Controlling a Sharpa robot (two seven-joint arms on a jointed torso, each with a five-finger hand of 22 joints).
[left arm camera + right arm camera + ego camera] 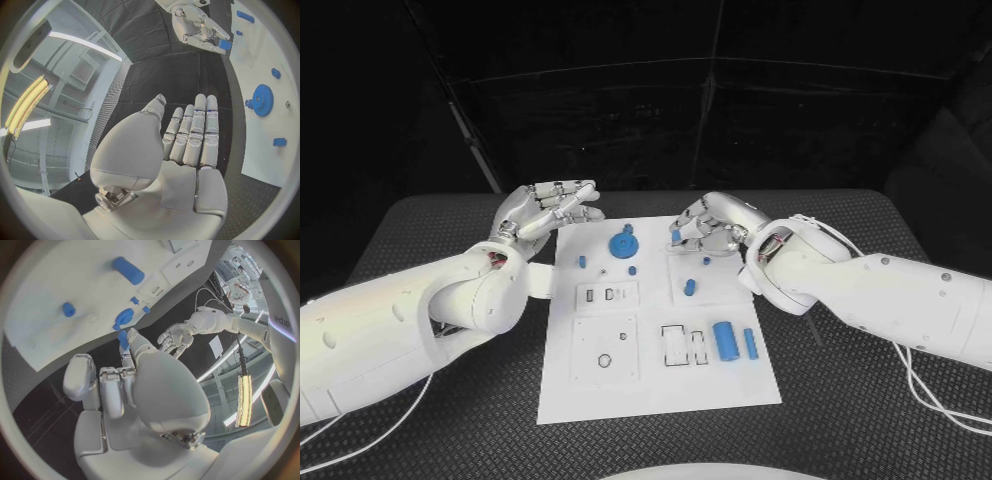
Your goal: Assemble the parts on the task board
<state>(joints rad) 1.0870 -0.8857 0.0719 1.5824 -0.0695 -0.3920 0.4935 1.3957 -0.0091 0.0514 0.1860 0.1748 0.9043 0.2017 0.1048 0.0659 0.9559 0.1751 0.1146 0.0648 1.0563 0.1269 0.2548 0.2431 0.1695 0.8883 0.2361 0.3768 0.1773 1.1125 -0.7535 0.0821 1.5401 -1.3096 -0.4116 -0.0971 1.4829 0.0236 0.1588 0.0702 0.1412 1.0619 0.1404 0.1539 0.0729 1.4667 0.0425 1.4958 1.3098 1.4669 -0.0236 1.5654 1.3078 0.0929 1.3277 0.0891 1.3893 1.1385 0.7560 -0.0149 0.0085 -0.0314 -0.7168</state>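
Your right hand point(708, 228) pinches a small blue part point(124, 339) at its fingertips, over the far edge of the task board point(661, 390). The hold is slight — a twist could drop it. Your left hand point(548, 211) hovers off the board's far-left corner, fingers extended and empty — near the blue gear point(623, 243).

Head camera overlooks the task board point(661, 340); wrist cameras share it.

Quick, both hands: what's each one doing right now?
Left hand: open, fingers straight, holding nothing, beside the task board.
Right hand: pinching a small blue part at its fingertips, above the board's far end.
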